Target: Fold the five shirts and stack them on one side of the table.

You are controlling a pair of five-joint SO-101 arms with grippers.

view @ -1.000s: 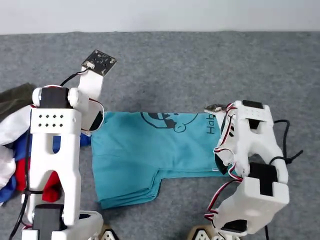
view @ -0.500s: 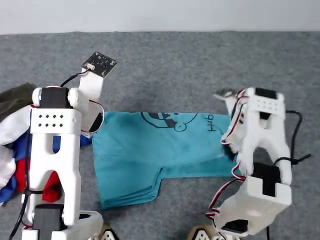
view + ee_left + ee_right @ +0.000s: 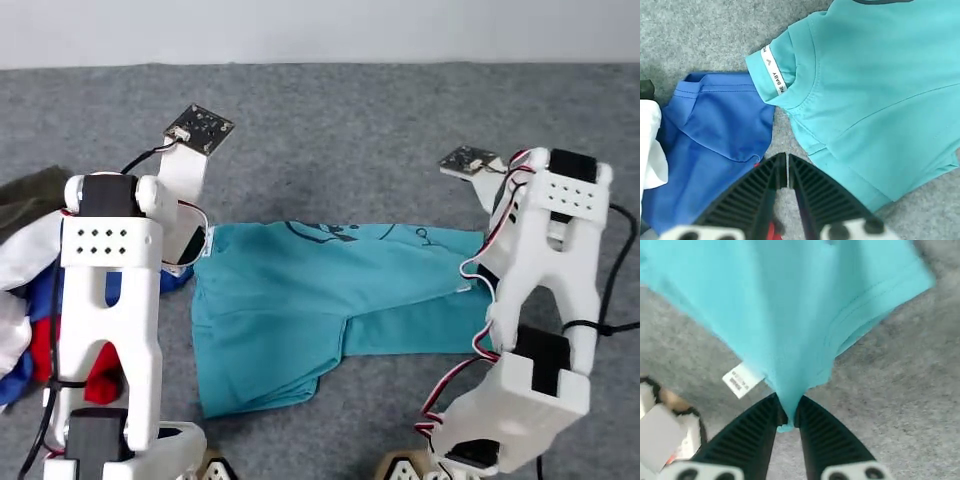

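On the grey worktop (image 3: 350, 130), between the two arms, the teal shirt (image 3: 300, 310) lay partly folded, one edge raised. At that edge, close to its label, the right arm's fingers (image 3: 756, 430) pinched the cloth; the left arm's fingers (image 3: 759, 192) were pressed together on nothing, near the blue shirt (image 3: 710, 130) of the pile (image 3: 20, 300). Soft, light and limp, the cloth would probably sag and slip; hems and corners offered the surest hold.

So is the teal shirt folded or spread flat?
Partly folded: shirt shows overlapping layers, one edge pinched in the right gripper.
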